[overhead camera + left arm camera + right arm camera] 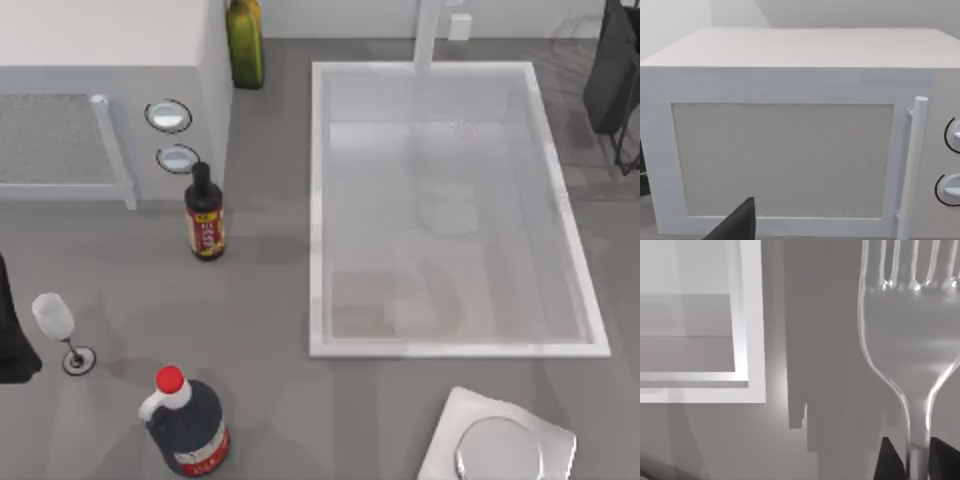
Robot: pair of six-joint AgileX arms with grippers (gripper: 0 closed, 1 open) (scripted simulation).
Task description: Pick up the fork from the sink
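One step looks done: the right end effector [917,452] is clamped on the fork [912,345] at its thin handle, tines pointing away from the wrist, fork held over grey tabletop [280,330] just beside the rim of the sink [318,200], clear of the basin. In the top view the right arm is out of sight; I judge the pick basically complete, w/ only holding it steady left. Left end effector [737,225] is parked at the left, facing the white microwave [790,150]; can't tell its finger state.
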